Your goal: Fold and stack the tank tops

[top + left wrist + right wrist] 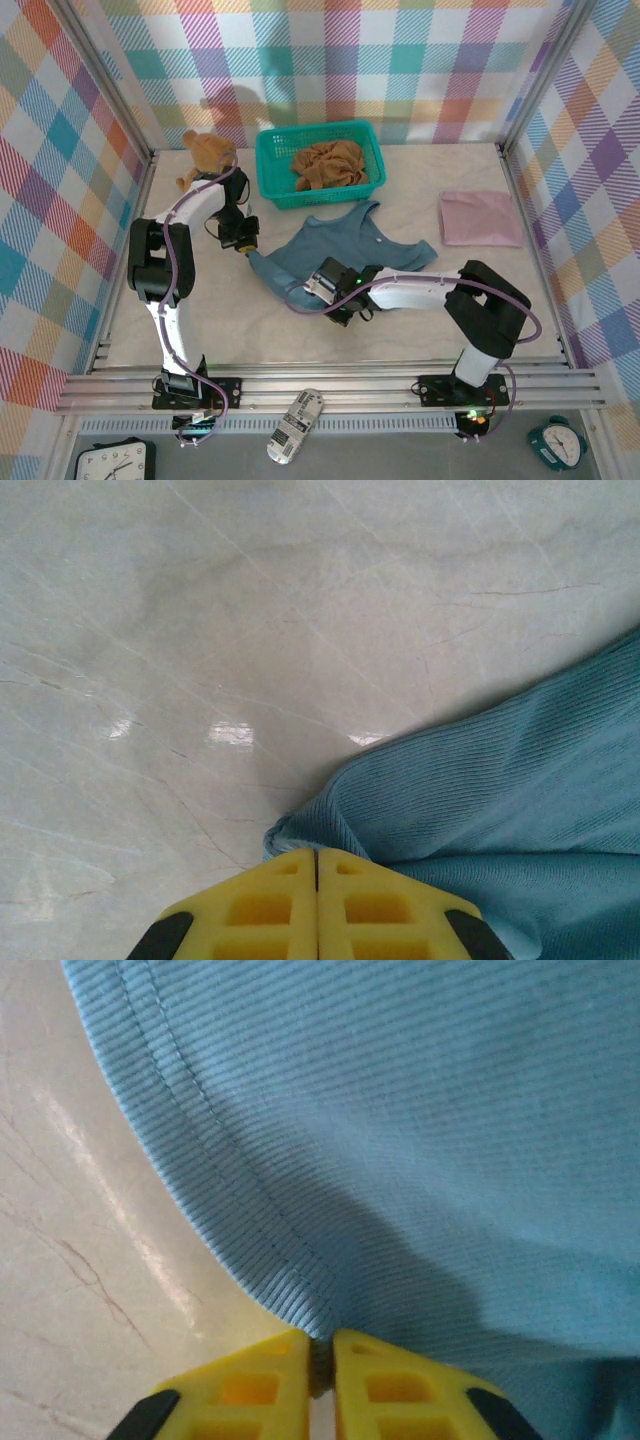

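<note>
Presently the blue top (350,240) lies spread mid-table. The left gripper (317,855) is closed on one bottom corner and the right gripper (320,1345) is pinched on the hem, evidently to lift that edge evenly for a fold. The pink top (480,218) lies folded at the right, and the brown top (330,165) waits in the basket (268,190).

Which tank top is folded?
The dusty pink cloth tank top, a flat rectangle; the slate blue top lies spread, the ochre brown top is bunched.
</note>
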{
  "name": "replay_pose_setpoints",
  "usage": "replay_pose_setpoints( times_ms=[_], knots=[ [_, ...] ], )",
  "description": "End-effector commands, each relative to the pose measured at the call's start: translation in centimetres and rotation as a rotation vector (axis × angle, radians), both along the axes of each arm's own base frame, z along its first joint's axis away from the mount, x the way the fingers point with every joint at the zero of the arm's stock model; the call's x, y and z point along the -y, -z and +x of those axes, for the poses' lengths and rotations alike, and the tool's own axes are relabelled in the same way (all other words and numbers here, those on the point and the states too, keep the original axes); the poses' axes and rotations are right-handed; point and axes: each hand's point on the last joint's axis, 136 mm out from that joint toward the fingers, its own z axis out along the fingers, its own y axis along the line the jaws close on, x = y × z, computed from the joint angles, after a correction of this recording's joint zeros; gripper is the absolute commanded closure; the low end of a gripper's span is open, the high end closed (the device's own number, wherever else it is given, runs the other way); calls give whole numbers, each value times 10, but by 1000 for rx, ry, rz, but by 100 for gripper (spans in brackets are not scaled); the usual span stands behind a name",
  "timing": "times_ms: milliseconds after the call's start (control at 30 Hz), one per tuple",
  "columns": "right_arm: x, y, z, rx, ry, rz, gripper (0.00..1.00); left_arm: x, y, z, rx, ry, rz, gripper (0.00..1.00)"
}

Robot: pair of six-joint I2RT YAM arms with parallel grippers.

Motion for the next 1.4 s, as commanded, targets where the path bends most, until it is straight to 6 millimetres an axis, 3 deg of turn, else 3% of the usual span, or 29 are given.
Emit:
replay_pose_setpoints(
  times_ms=[0,200,333,500,667,800,933,1000,1067,1167,1267,1367],
  knots=[
    [-4,-35,-10,-53,71,107,93,0,-9,-3,-6,18,-6,94],
    [-37,-94,-70,-450,106,391,95,2,-17,-3,3,29,-12,93],
    [-40,-114,-96,-688,116,472,96,0,-20,-4,10,35,-1,93],
    [-12,-112,-46,-726,288,583,96,4,-9,-3,-9,45,-8,93],
    [1,-75,-14,-740,331,452,94,12,9,2,-36,52,-8,93],
    [15,-40,28,-614,383,347,93,11,17,12,-28,48,18,93],
    [16,-29,72,-461,423,312,90,7,22,17,-25,46,41,91],
    [17,-29,85,-393,436,272,80,8,23,14,-37,48,38,91],
    [16,-35,86,-318,424,236,70,6,24,12,-43,52,50,91],
    [12,-56,71,-248,402,248,61,4,26,10,-50,59,58,91],
    [3,-71,38,-213,370,246,57,5,27,10,-56,60,51,91],
    [4,-73,3,-223,409,179,53,4,26,10,-60,67,53,91]
  ],
)
